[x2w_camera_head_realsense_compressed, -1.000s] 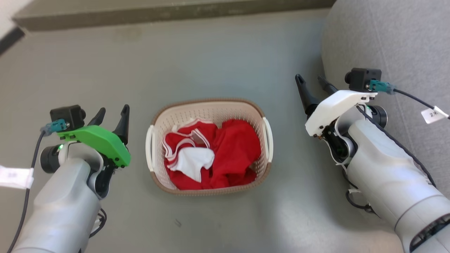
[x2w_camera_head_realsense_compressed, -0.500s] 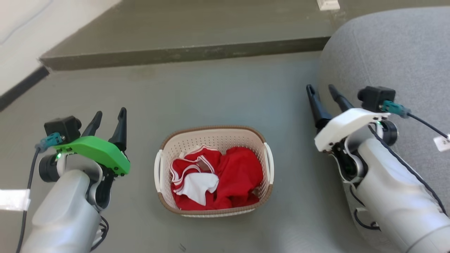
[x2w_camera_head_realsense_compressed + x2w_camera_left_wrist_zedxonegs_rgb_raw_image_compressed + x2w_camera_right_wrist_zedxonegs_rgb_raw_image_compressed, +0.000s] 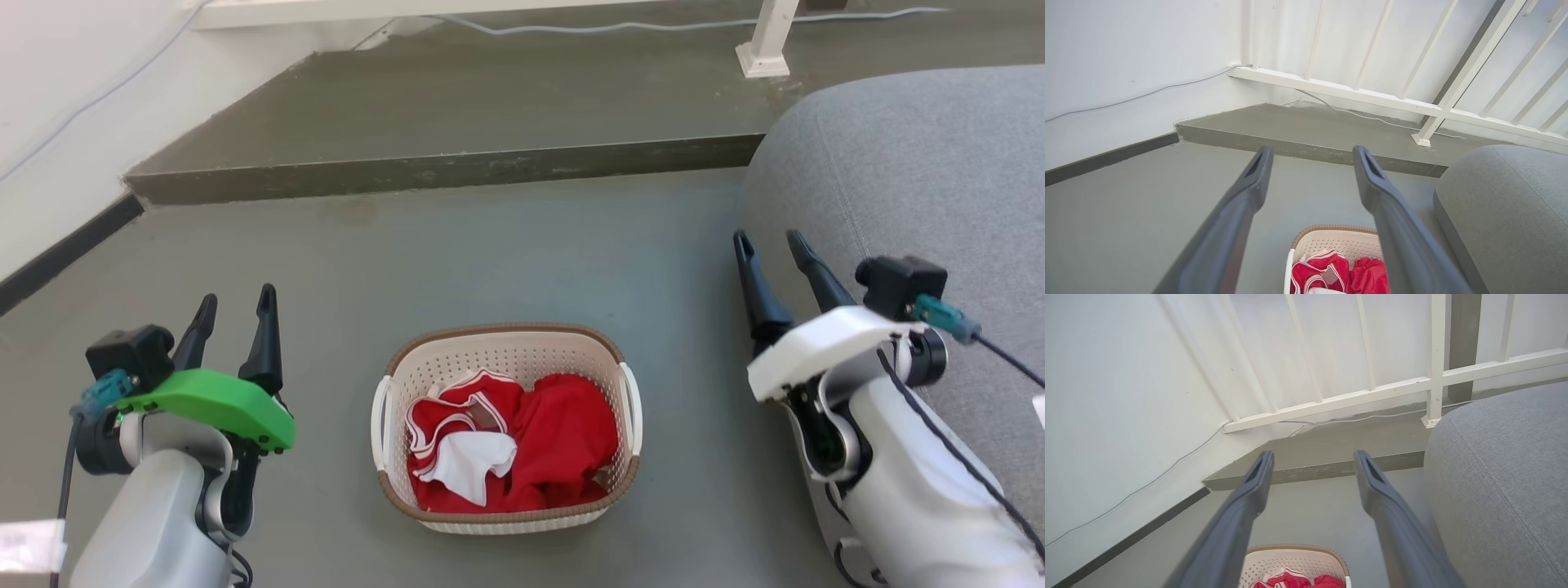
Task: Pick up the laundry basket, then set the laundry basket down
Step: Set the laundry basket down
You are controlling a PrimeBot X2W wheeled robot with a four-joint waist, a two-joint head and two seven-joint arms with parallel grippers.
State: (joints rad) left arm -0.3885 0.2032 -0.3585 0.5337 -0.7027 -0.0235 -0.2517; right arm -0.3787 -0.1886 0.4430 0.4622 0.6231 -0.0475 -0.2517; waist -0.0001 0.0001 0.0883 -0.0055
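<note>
The laundry basket (image 3: 506, 353), cream-white with a brown rim band and white loop handles, stands on the grey floor at the lower middle of the head view, holding red and white clothes. My left gripper (image 3: 235, 300) hangs open to its left, well apart from it. My right gripper (image 3: 769, 242) is open to the basket's right, also clear of it. In the left wrist view the open gripper (image 3: 1310, 152) points past the basket (image 3: 1327, 241), low in the picture. The right wrist view has its open gripper (image 3: 1312, 456) above the basket's far rim (image 3: 1294, 551).
A grey cushioned seat (image 3: 914, 171) rises close beside my right arm. A raised concrete step (image 3: 441, 167) runs across behind the basket, with a white railing post (image 3: 763, 41) and a cable on it. A white wall with a dark skirting (image 3: 57, 253) stands at the left.
The head camera has tilted up, so the basket sits lower in the picture and the step and railing post come into view. Both grippers stay open beside the basket.
</note>
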